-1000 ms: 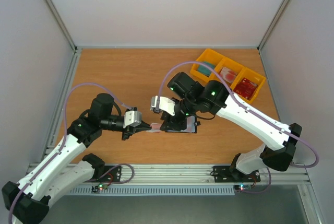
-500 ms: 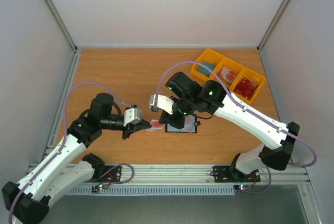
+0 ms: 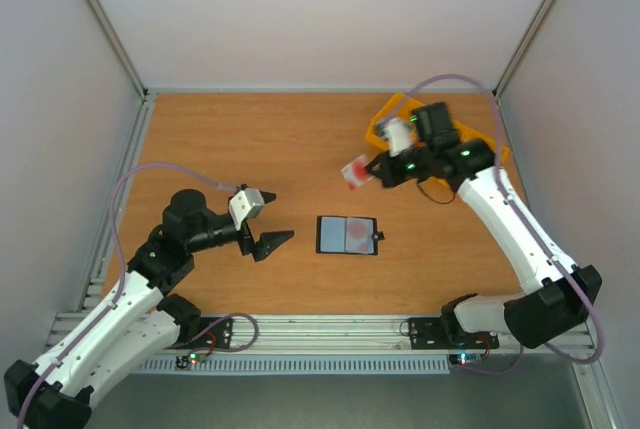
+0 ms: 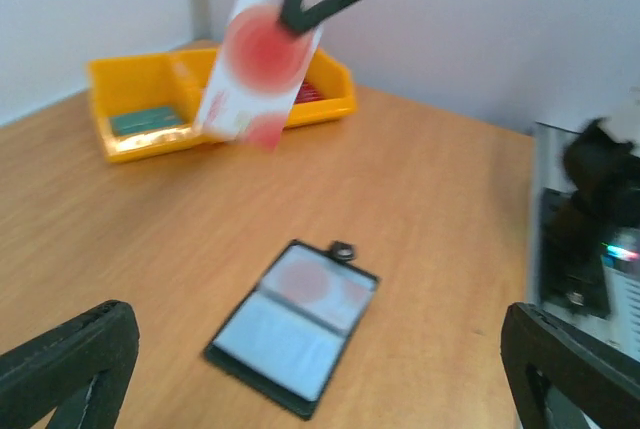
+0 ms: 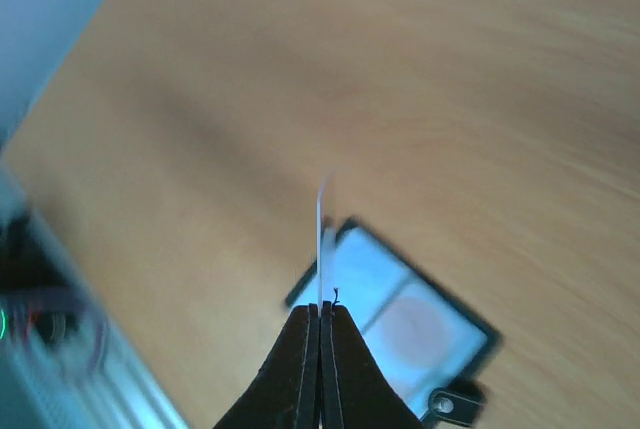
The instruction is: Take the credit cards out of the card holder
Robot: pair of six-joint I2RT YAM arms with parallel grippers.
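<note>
My right pincer (image 3: 371, 170) is clamped on a red credit card (image 3: 354, 171), raised just beyond the card holder (image 3: 347, 234) lying open on the desk (image 3: 230, 149); my left pincer (image 3: 273, 245) stands apart.

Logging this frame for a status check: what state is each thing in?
left gripper: open, empty.
right gripper: shut on credit card.
credit card: off the table, pinched by one edge.
card holder: open, lying flat on table.
second card: in holder pocket beside tab.
yellow tray: holds items.
</note>
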